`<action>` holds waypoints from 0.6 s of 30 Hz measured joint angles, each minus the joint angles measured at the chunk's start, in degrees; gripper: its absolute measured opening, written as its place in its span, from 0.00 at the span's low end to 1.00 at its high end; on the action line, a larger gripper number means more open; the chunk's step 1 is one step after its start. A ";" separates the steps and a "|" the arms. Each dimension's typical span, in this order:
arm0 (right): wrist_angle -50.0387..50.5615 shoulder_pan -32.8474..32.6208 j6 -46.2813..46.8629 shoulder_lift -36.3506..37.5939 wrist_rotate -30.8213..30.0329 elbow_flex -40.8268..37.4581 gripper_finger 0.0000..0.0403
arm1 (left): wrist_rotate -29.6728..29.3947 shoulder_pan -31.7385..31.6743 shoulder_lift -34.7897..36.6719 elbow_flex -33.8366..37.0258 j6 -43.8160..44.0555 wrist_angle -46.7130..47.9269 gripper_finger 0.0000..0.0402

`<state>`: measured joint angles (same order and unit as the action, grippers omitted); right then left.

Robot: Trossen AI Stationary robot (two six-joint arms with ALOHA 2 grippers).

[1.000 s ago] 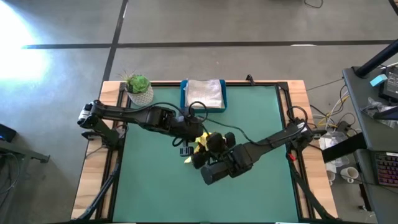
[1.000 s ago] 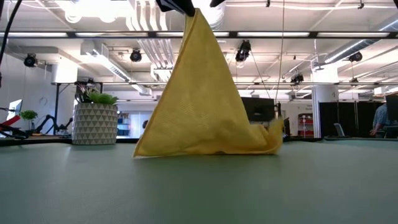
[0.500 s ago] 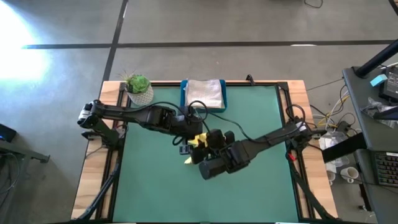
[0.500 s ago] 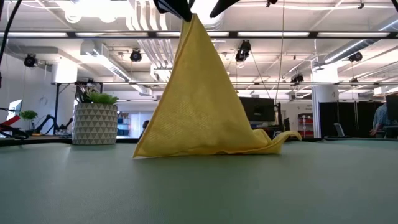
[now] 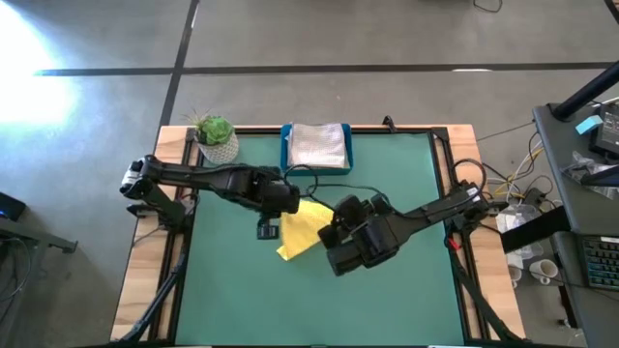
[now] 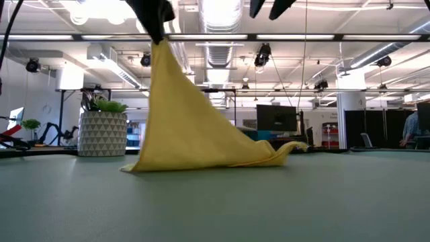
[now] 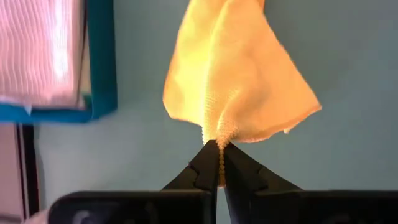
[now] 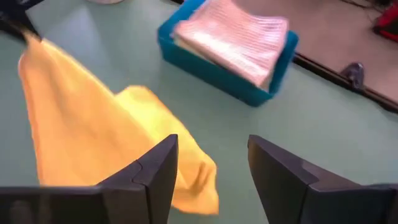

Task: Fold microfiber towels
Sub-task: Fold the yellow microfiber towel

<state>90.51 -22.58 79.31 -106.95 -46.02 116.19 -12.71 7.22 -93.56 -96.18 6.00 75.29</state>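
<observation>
A yellow microfiber towel [image 5: 303,229] stands like a tent at the table's middle. Its peak [image 6: 160,44] is held up and its lower edge [image 6: 201,165] rests on the green mat. My left gripper [image 7: 219,146] is above the peak, shut on the towel, and shows at the top of the low view [image 6: 156,23]. My right gripper [image 8: 211,149] is open with nothing between its fingers, up in the air to the right of the towel [image 5: 353,208]. A light folded towel [image 5: 317,145] lies in the blue tray [image 5: 286,155]. My left gripper pinches a bunched corner of the yellow towel [image 7: 219,132] between its two fingertips, coming steeply from above. The cloth hangs below the fingers and fans out. It slopes down toward the table's right, where its low end [image 6: 285,149] lies crumpled on the mat.
A potted plant [image 5: 216,137] stands at the far left corner and shows at the left of the low view [image 6: 102,131]. The blue tray [image 8: 211,68] sits at the far edge, just beyond the towel. Bare green mat [image 5: 387,309] spreads along the near side.
My left gripper has carried the towel's peak toward the table's left and tipped more steeply down. The towel now leans, with its right end staying on the mat. My right gripper has drawn away from the peak toward the table's right, open and turning.
</observation>
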 joint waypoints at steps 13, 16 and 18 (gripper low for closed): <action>-0.44 0.61 -5.79 8.47 8.20 -15.27 0.45 | 0.63 0.02 0.02 0.11 2.48 12.41 0.00; -1.28 0.60 -2.50 11.42 9.09 -21.43 0.45 | 1.37 0.02 0.02 0.11 2.78 12.36 0.00; -3.87 0.70 -0.92 13.63 9.25 -25.52 0.45 | 1.90 0.02 0.02 0.11 2.89 12.28 0.00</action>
<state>86.64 -21.87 78.39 -93.31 -36.77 90.67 -10.81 7.25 -93.54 -96.07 8.88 87.58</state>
